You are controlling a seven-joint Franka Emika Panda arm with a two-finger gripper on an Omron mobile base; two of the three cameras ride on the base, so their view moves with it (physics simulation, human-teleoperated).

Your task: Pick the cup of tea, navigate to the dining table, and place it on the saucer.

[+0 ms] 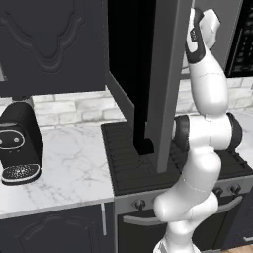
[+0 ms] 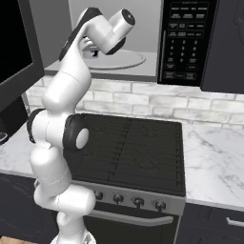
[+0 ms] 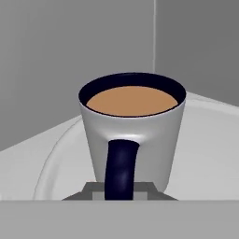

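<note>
Small grey cylindrical mug of brown tea (image 3: 132,133), upright on the white round microwave turntable (image 3: 205,149), dark handle (image 3: 120,169) pinched in the closed hand (image 3: 119,190): held by the handle, apparently to lift level without spilling.

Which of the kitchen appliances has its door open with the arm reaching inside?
The microwave above the black stove: its door hangs open and the arm reaches onto its turntable. The coffee machine has no door.

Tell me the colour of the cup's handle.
Dark navy, near black, on the grey cup of tea; the hand view shows it best.
</note>
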